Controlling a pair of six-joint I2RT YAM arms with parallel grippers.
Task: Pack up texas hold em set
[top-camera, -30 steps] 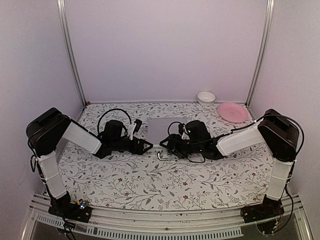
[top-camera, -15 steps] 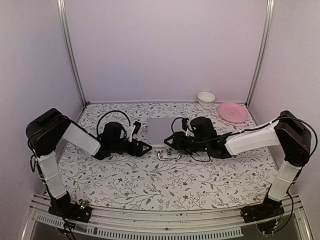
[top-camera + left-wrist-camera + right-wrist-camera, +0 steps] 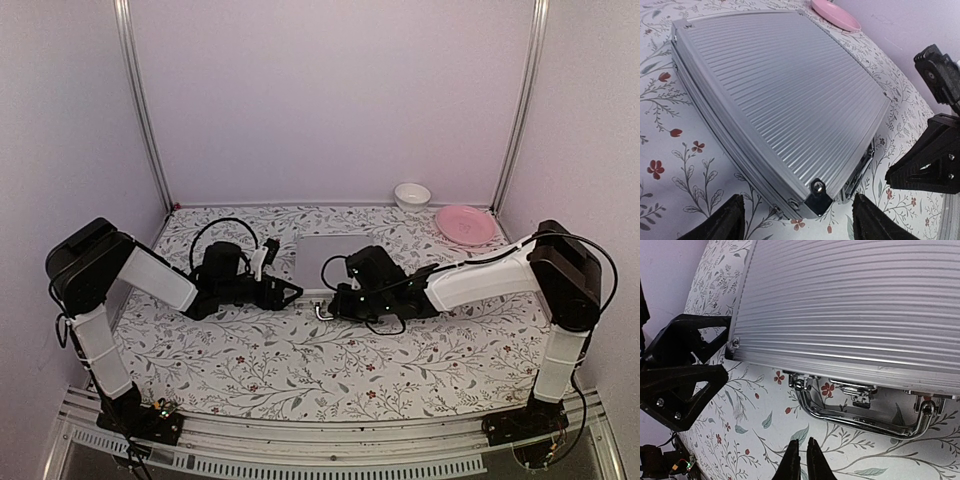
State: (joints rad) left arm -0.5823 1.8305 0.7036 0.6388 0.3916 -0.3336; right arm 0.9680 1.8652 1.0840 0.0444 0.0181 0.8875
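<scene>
The silver ribbed case (image 3: 322, 252) of the texas hold em set lies flat on the floral table with its lid down, so its inside is hidden. The case (image 3: 780, 90) fills the left wrist view, and my left gripper (image 3: 797, 202) stands open astride its near corner without touching it. In the right wrist view the chrome handle (image 3: 860, 422) and a latch (image 3: 861, 394) run along the front of the case (image 3: 850, 305). My right gripper (image 3: 800, 452) is shut on nothing, just in front of the handle's left end. From above, the right gripper (image 3: 334, 304) partly covers the handle.
A pink plate (image 3: 465, 223) and a white bowl (image 3: 412, 195) sit at the back right, near the wall. The two grippers are close together at the case's front-left corner, the left gripper (image 3: 292, 292) a short way from the right one.
My right gripper has shut and moved a little nearer at the case's front, now over the handle. The left arm has barely moved.
</scene>
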